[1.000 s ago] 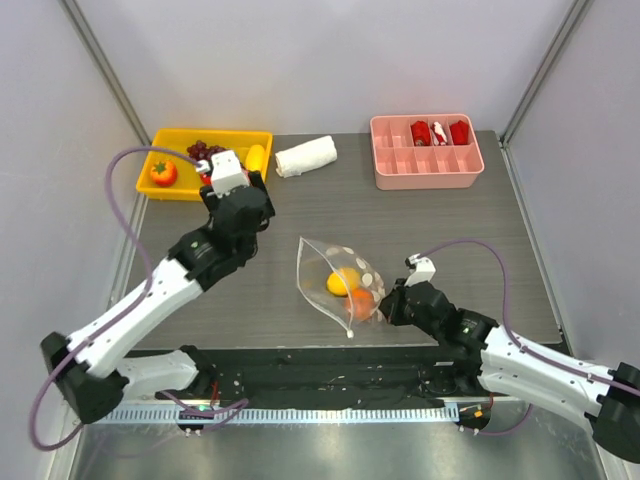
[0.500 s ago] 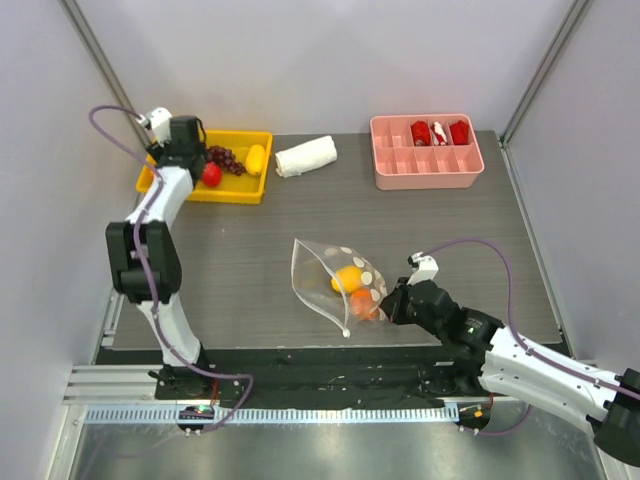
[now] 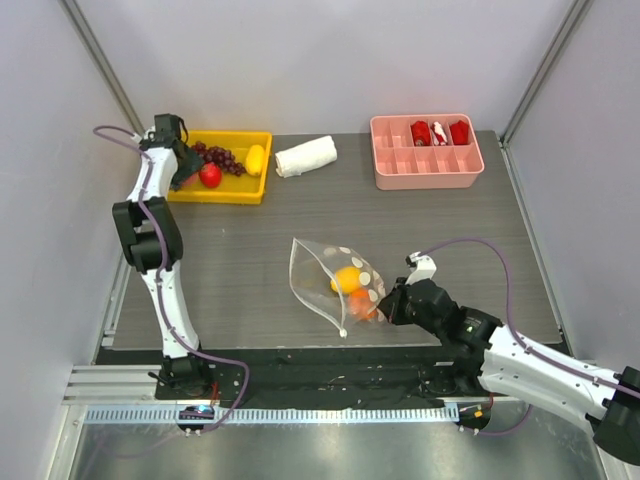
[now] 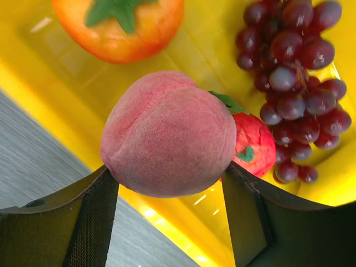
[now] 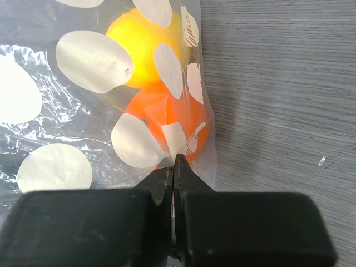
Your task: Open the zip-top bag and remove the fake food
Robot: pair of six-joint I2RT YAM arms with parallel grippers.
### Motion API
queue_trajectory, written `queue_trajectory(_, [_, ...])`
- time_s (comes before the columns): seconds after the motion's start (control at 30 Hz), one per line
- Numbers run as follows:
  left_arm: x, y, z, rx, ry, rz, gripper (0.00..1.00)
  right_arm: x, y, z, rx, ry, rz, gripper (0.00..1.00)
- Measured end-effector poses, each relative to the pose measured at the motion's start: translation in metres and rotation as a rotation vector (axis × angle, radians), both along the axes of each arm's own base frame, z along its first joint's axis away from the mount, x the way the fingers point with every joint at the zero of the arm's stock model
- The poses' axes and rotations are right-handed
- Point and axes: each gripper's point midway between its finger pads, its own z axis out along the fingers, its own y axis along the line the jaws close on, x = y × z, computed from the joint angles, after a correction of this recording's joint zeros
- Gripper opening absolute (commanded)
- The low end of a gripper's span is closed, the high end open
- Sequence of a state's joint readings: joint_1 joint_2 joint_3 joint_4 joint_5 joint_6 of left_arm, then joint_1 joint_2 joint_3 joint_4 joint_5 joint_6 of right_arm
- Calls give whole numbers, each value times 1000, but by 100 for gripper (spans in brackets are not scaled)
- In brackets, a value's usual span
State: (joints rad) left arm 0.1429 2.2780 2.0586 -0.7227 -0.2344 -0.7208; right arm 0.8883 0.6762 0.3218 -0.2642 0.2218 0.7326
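Note:
The zip-top bag [image 3: 325,275], clear with pale dots, lies at the table's near middle. It holds a yellow fruit [image 3: 347,279] and an orange fruit [image 3: 362,304]. My right gripper [image 3: 390,305] is shut on the bag's right edge, beside the orange fruit [image 5: 167,119]; in the right wrist view the gripper [image 5: 175,162] pinches the plastic [image 5: 50,128]. My left gripper [image 3: 195,168] is over the yellow tray [image 3: 235,195] at the back left. In the left wrist view it [image 4: 168,171] is shut on a pink-red peach [image 4: 169,133]. Below lie a purple grape bunch [image 4: 300,78], a tomato [image 4: 119,28] and a small red fruit [image 4: 255,144].
A rolled white cloth [image 3: 305,157] lies beside the yellow tray. A pink divided tray [image 3: 425,170] with red items stands at the back right. A yellow fruit [image 3: 255,158] lies in the yellow tray. The left arm [image 3: 150,230] stands along the table's left edge.
The left arm has swung from a bent pose near the tray's front to the far left, with its gripper over the yellow tray. The bag has shifted slightly left.

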Motion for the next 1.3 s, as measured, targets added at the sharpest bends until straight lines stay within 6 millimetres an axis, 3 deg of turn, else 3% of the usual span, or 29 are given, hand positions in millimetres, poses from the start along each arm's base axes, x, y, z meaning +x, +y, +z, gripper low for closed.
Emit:
queue_trajectory(0.07, [-2, -5, -3, -39, 8, -11, 76, 0, 0, 2, 7, -3, 3, 1])
queue_trajectory(0.1, [-3, -6, -4, -49, 11, -14, 93, -1, 0, 3, 11, -5, 4, 1])
queue_trajectory(0.17, [-2, -7, -4, -64, 4, -20, 99, -1, 1, 5, 20, -10, 5, 1])
queue_trajectory(0.27, [-5, -9, -4, -78, 9, -25, 100, -1, 1, 7, 26, -15, 6, 1])
queue_trajectory(0.37, [-14, -13, 0, -94, 16, -34, 100, -2, 1, 8, 11, -5, 11, 13])
queue_trajectory(0.43, [-26, -18, 8, -101, 18, -40, 100, -1, 2, 10, 2, -2, 15, 29])
queue_trajectory(0.47, [-35, -23, 15, -104, 20, -49, 98, -1, 2, 11, -1, -1, 17, 40])
queue_trajectory(0.5, [-46, -28, 23, -107, 10, -57, 96, 0, 3, 12, -9, -3, 23, 45])
queue_trajectory(0.57, [-79, -45, 41, -111, -6, -78, 88, 0, 3, 17, -15, -9, 29, 51])
queue_trajectory(0.63, [-114, -79, 64, -110, -66, -139, 79, 1, 3, 22, -22, -20, 35, 52])
queue_trajectory(0.7, [-149, -133, 86, -105, -136, -261, 64, 2, 2, 25, -28, -26, 39, 53])
queue_trajectory(0.77, [-188, -203, 105, -120, -240, -450, 49, 2, 0, 30, -36, -37, 39, 54])
queue_trajectory(0.8, [-209, -229, 109, -131, -266, -525, 48, 2, -1, 32, -38, -42, 39, 54])
queue_trajectory(0.83, [-242, -261, 110, -150, -297, -632, 46, 2, -2, 34, -44, -45, 39, 55])
queue_trajectory(0.87, [-263, -273, 109, -161, -304, -684, 40, 2, -2, 36, -45, -47, 40, 56])
queue_trajectory(0.93, [-307, -279, 104, -163, -319, -731, 37, 2, -3, 39, -51, -49, 43, 59])
queue_trajectory(1.03, [-348, -268, 104, -197, -360, -743, 28, 2, -2, 45, -53, -52, 52, 76])
queue_trajectory(1.17, [-377, -252, 107, -289, -400, -723, 26, 1, 4, 60, -51, -73, 101, 88])
queue_trajectory(1.3, [-400, -256, 93, -397, -332, -737, 24, 2, 16, 80, -49, -102, 169, 89])
